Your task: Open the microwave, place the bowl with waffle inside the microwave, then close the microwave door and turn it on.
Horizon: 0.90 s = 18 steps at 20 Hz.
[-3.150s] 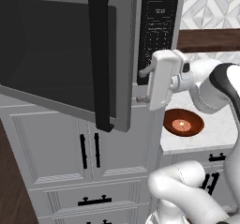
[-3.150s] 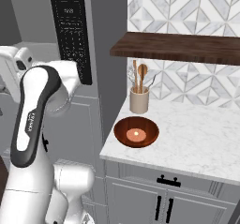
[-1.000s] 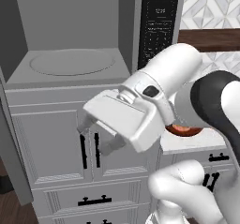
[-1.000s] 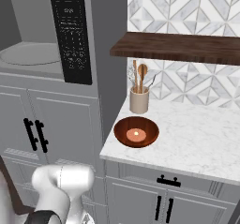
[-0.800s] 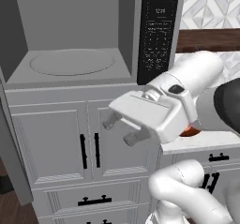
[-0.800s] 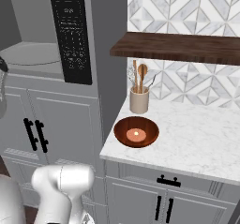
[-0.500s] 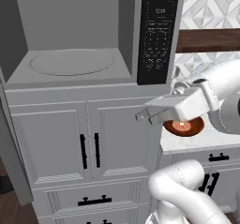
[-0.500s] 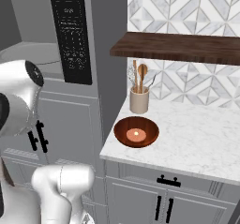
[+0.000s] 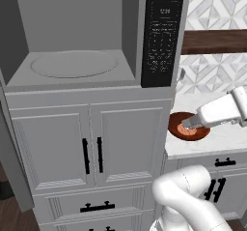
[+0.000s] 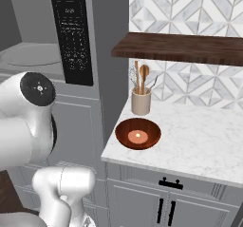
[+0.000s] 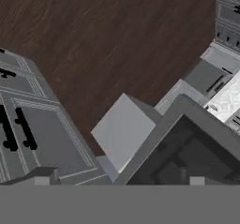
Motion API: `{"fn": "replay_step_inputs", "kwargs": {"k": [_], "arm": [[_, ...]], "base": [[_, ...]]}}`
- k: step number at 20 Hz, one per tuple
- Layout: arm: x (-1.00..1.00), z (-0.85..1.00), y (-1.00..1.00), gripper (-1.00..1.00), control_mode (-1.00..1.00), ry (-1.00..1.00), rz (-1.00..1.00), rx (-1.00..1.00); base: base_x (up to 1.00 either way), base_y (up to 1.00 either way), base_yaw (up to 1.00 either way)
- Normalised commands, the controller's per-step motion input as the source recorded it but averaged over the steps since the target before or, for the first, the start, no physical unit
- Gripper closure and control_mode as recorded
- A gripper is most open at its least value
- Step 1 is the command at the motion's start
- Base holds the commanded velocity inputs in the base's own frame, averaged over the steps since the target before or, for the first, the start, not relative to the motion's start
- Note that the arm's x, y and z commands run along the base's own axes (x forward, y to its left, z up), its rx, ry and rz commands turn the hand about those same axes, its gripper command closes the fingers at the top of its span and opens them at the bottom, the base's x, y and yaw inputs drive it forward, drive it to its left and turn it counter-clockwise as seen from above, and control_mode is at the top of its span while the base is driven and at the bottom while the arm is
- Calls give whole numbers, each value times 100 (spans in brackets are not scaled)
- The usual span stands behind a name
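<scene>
The microwave (image 9: 75, 63) stands open, with its round turntable bare and its black keypad panel (image 9: 164, 32) to the right. The microwave door (image 9: 10, 148) is swung wide at the far left; the hand view looks down on its dark window (image 11: 187, 160). The bowl with waffle (image 10: 137, 133) rests on the marble counter just right of the microwave. My gripper (image 9: 185, 125) hangs short of the bowl (image 9: 179, 131), pointing left and hiding part of it. The fingers are too small to make out, and nothing is held.
A beige holder with wooden utensils (image 10: 141, 100) stands behind the bowl, under a dark wooden shelf (image 10: 180, 48). White cabinet doors with black handles (image 9: 91, 148) sit below the microwave. The marble counter (image 10: 204, 143) runs on to the right. Dark wood floor (image 11: 117, 40) lies below.
The arm has swung right, from in front of the lower cabinets to just short of the bowl. Bowl and open microwave have not moved.
</scene>
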Motion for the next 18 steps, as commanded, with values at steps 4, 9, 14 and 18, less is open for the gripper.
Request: {"fn": "replay_step_inputs", "kwargs": {"k": [4, 9, 14, 18], "arm": [[18, -20, -38, -100, -100, 4, -41, -28], [16, -35, -48, -100, -100, 0, -26, -6], [24, -35, -74, -100, -100, 0, -42, 0], [43, -32, -61, -100, -100, 9, -57, 0]], "base": [[0, 0, 0], [0, 0, 0], [0, 0, 0], [0, 0, 0]]}}
